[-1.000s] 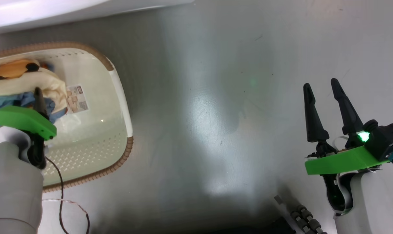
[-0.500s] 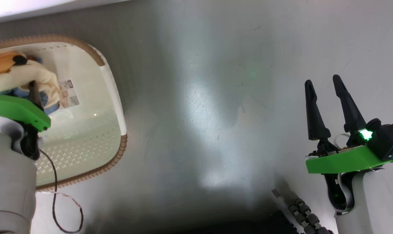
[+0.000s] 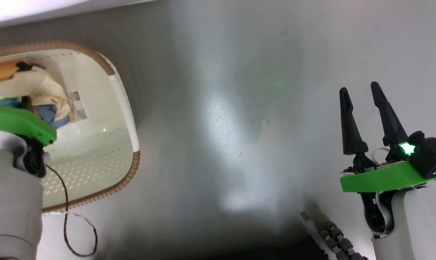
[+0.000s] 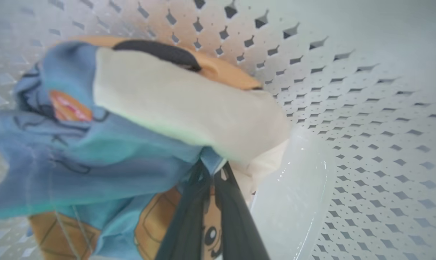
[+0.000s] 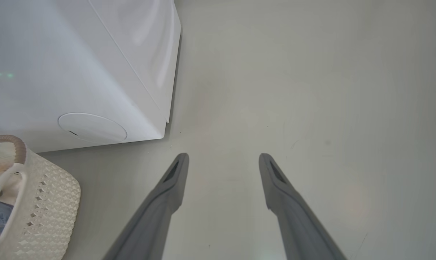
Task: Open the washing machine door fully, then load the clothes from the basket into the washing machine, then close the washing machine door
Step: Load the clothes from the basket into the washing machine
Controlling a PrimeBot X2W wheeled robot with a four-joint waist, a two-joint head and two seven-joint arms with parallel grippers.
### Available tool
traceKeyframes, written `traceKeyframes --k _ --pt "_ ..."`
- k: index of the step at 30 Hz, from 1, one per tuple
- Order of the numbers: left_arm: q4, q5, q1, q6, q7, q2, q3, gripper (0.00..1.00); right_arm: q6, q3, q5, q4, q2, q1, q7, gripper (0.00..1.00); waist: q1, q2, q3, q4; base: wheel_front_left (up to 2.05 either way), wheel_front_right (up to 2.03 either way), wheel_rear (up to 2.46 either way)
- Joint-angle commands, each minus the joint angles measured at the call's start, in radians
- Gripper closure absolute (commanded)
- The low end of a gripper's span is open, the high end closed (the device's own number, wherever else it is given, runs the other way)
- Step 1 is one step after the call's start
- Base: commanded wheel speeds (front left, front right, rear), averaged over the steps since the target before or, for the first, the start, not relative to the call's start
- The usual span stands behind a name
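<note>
The left gripper (image 4: 213,168) is seen at the lower middle of the left wrist view. Its two long dark fingers are pressed together and clamped on the clothes (image 4: 138,119), a bundle of light blue fabric printed with orange-brown cartoon bears, with a cream-white piece folded over the top. A fold of the blue fabric is pinched right at the fingertips. The bundle is held inside the basket (image 4: 366,108), a small cream-white perforated plastic tub, whose diamond-punched wall is seen behind it and to the right. Whether the bundle is lifted off the bottom cannot be told.

In the head view the basket is placed at the left edge, its brown woven-look rim curving round the near corner. The clothes are found in its upper-left part, partly covered by the green mount (image 3: 21,122) of the left arm. A paper label (image 3: 77,105) is seen on the basket's bottom, just beside the cloth.

The right gripper (image 3: 359,87) is seen at the right of the head view, fingers spread apart with nothing between them, over the glossy grey floor (image 3: 221,126), well apart from the basket.

In the right wrist view the washing machine (image 5: 59,54), a big white box, is shown at the upper left, with the basket near it in the lower-left corner.
</note>
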Motion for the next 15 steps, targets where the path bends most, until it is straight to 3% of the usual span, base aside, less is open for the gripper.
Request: traceKeyframes --k 1,15 --pt "-0.002 -0.006 0.058 -0.009 -0.013 0.045 0.017 1.0 0.002 0.017 -0.001 -0.015 0.001 0.019 -0.005 0.0 0.0 0.0 -0.013 0.001 0.0 0.0 0.0" --pt "-0.032 -0.038 0.207 -0.026 -0.131 0.019 -0.021 1.0 0.002 0.028 0.008 0.029 0.001 -0.008 -0.005 0.0 0.0 0.0 -0.183 0.022 0.0 0.0 0.0"
